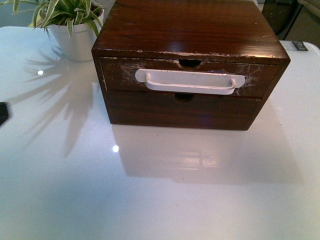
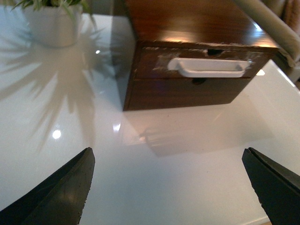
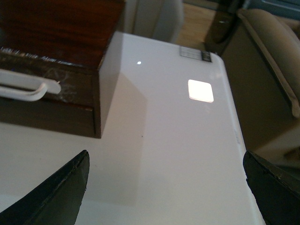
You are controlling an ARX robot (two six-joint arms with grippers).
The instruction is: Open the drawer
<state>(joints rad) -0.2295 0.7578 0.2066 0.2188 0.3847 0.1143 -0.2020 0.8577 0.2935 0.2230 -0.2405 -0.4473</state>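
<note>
Spread wide, empty: left gripper (image 2: 167,154), right gripper (image 3: 166,154). Crooked pull on long white bar handle (image 1: 190,81): dark-brown wooden drawer (image 1: 122,75) might stick, box (image 1: 190,25) might slide.

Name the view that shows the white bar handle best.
Front view: the whole handle shows head-on and sharp. The left wrist view shows it whole but aslant. The right wrist view catches one end.
</note>
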